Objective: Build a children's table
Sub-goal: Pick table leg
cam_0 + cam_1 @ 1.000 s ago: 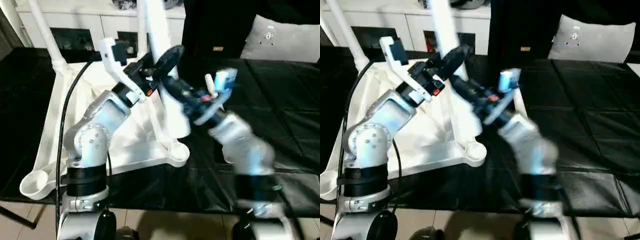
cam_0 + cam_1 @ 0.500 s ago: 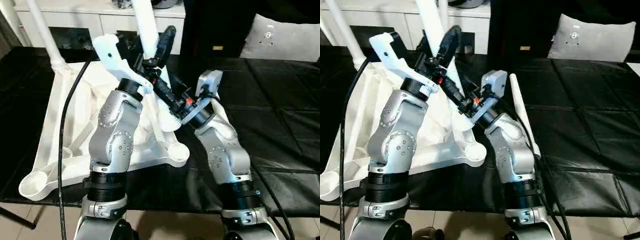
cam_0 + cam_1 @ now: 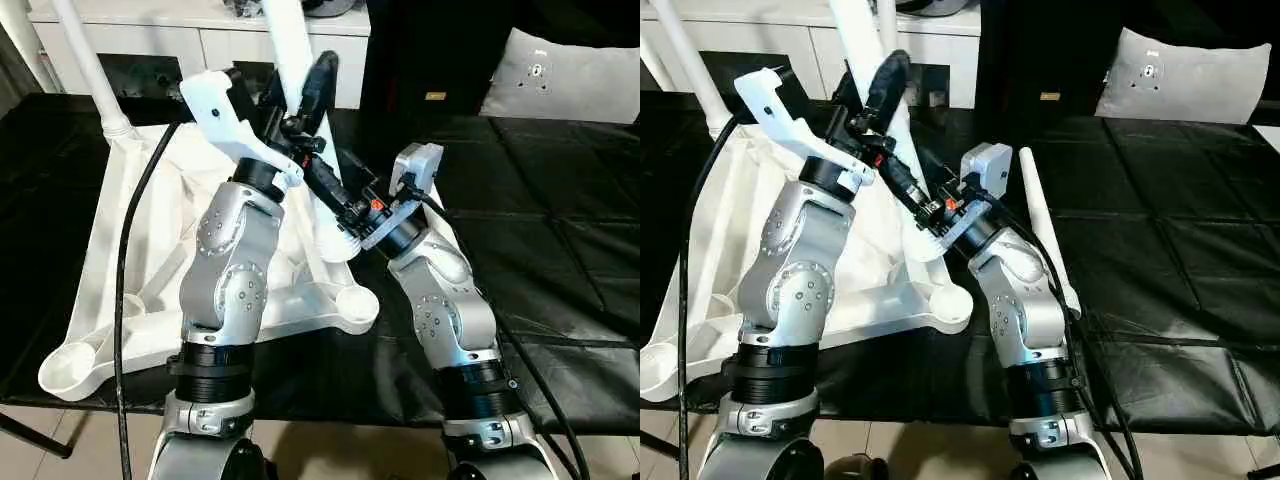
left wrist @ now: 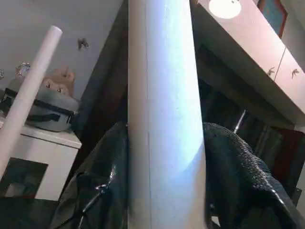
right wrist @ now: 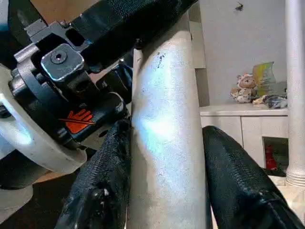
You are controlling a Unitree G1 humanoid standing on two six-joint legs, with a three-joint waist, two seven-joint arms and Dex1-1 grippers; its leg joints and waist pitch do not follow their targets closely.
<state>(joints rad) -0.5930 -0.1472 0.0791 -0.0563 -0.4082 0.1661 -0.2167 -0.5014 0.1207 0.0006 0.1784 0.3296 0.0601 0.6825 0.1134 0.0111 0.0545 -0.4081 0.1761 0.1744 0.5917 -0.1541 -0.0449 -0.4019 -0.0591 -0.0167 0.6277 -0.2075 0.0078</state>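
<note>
Upturned table top (image 3: 150, 250) on black tabletop (image 3: 560, 220). One leg (image 3: 85, 60) socketed at far corner. Second leg (image 3: 295, 60) upright, clamped between jaws of left gripper (image 3: 300, 95) and right gripper (image 3: 335, 195), seating unconfirmed. Third leg (image 3: 1045, 225) loose alongside. Near sockets empty.

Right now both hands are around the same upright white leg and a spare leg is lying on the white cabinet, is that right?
Not quite. Both the left hand and the right hand are around the upright leg, but the spare leg lies on the black mat, as the right eye view shows.
</note>
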